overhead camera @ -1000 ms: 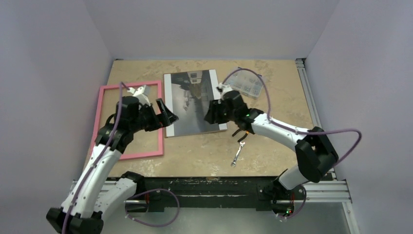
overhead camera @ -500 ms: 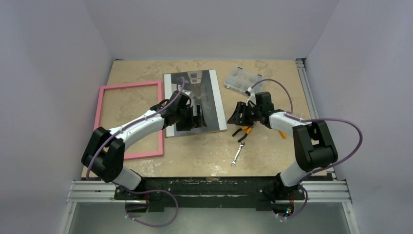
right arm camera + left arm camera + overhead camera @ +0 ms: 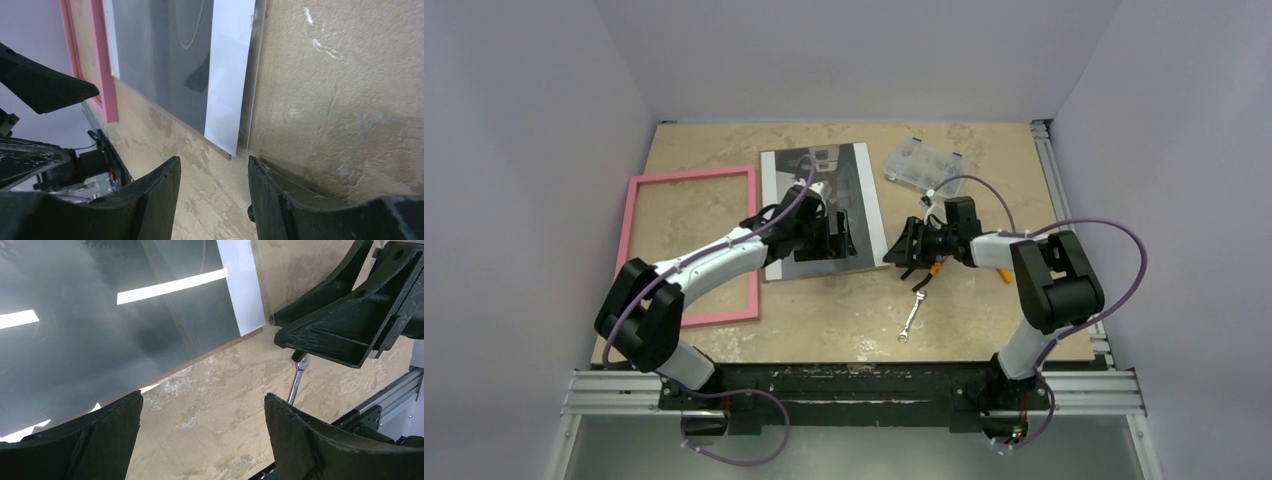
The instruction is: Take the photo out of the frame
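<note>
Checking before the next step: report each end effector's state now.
Left end effector: open, holding nothing, above the photo's edge.
Right end effector: open, holding nothing, at the photo's corner.

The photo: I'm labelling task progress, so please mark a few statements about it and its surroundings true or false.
1. The photo lies outside the pink frame, beside it on the table. True.
2. The left hand is shut on the photo. False: it is open, over the photo's near edge.
3. The pink frame stands upright. False: it lies flat.
4. The right hand is at a near corner of the photo. True.
5. The wrench lies on the photo. False: it lies on bare table, nearer the arm bases.
</note>
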You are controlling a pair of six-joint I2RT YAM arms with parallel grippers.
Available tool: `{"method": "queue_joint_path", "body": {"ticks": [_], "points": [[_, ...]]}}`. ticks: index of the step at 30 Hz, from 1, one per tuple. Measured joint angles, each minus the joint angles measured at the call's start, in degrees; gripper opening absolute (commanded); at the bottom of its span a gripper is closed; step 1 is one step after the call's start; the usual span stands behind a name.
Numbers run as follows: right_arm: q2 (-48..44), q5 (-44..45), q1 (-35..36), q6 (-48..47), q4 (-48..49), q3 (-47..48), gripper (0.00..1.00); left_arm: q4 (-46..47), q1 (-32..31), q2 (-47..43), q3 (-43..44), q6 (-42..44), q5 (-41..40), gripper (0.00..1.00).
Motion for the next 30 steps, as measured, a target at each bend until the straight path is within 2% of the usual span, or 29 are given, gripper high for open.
{"method": "queue_joint_path", "body": {"ticks": [11, 14, 19, 30], "points": [[0.35, -4.63, -0.9, 3.43, 5.57, -1.4, 0.43, 2.56, -3.37, -0.92, 0.0, 4.2, -4.07, 0.89], [0.09, -5.07, -0.92, 3.89, 6.03, -1.9, 0.37, 3.45, -4.87, -0.96, -0.02, 5.97, -6.82, 0.89], [-0.87, -7.19, -0.94, 5.33, 7.78, -2.29, 0.3, 4.0, -10.67, -0.83, 0.04, 11.56, -15.58, 0.85], [-0.94, -9.6, -0.94, 7.48, 9.94, -2.36, 0.29, 7.69, -23.63, 8.35, 2.86, 27.96, -34.58, 0.78]]}}
